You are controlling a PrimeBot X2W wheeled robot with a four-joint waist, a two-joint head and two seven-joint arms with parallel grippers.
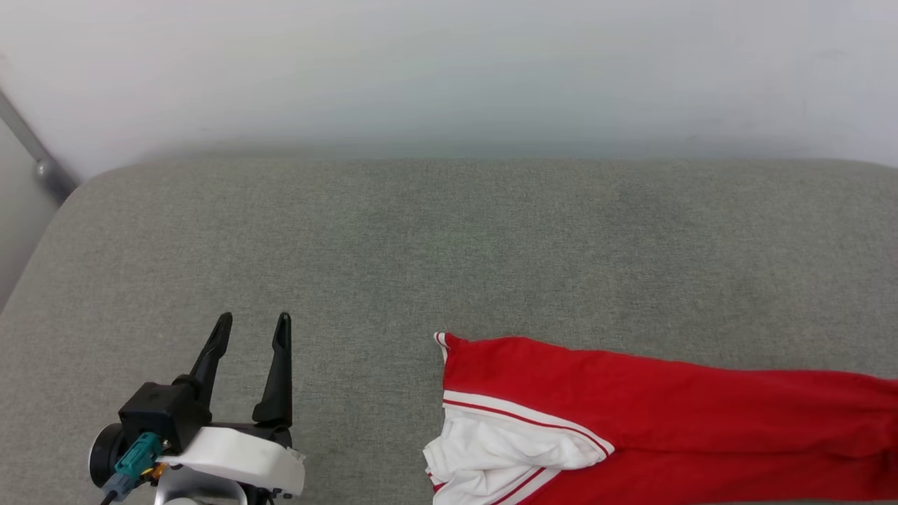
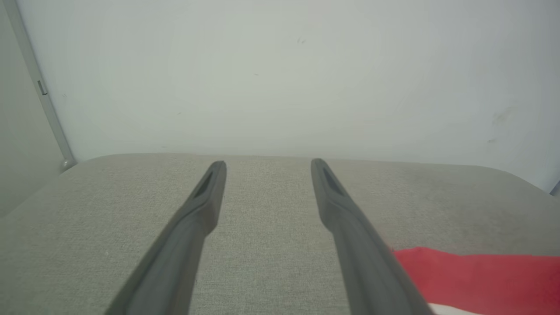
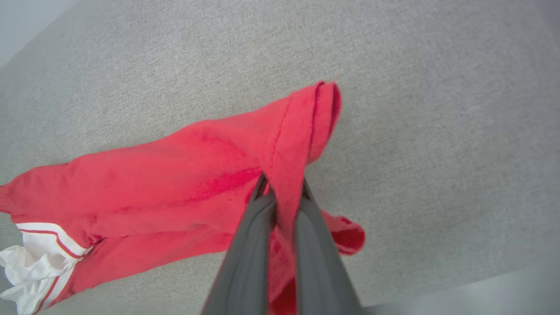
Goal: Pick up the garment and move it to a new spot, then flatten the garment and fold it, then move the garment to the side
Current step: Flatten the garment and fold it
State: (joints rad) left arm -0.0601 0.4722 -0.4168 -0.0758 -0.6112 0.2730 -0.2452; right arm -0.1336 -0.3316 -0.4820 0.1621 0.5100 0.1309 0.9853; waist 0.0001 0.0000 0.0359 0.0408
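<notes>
The red garment [image 1: 631,414] lies stretched across the grey cushion at the lower right of the head view, a white sleeve panel with striped trim [image 1: 491,449] bunched at its left end. My right gripper [image 3: 282,186] is shut on a red fold of the garment [image 3: 175,175], lifting that end off the cushion. My left gripper [image 1: 252,326] hovers open over bare cushion to the garment's left, nothing between its fingers. In the left wrist view the open left gripper [image 2: 267,165] points at the wall, with a red corner of the garment [image 2: 472,275] at its lower right.
The grey fabric cushion [image 1: 421,238] spans the scene, backed by a pale wall [image 1: 449,70]. A metal bar [image 1: 28,147] slants down at the far left corner. The cushion's front edge [image 3: 459,280] runs near my right gripper.
</notes>
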